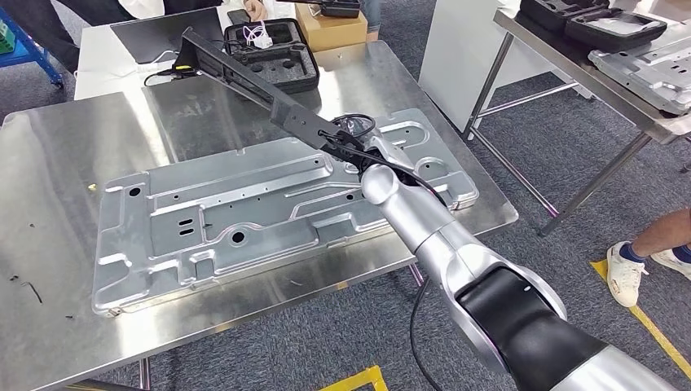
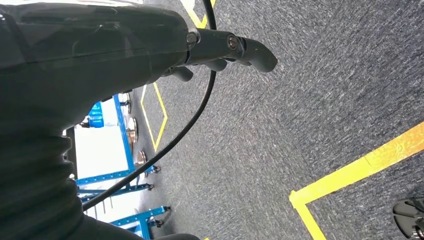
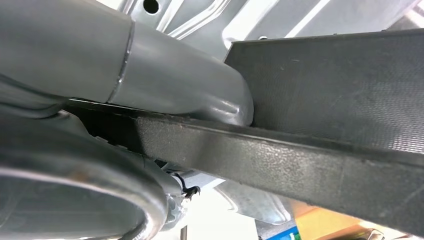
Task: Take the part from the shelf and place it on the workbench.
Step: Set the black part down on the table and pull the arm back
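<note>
Gripping one end of the long black part (image 1: 244, 77) above the bench (image 1: 49, 187), the right hand (image 1: 358, 151) risks it pivoting down — onto the stamped metal panel (image 1: 244, 216) — while the left hand (image 2: 220, 50) hangs, fingers curled on nothing.

Grey carpet floor (image 1: 562, 138) carries yellow tape lines (image 1: 652, 326). A steel table (image 1: 49, 212) stands in front, a second metal-legged table (image 1: 570, 73) to the right. Blue shelf frames (image 2: 125, 175) stand on casters in the left wrist view.
</note>
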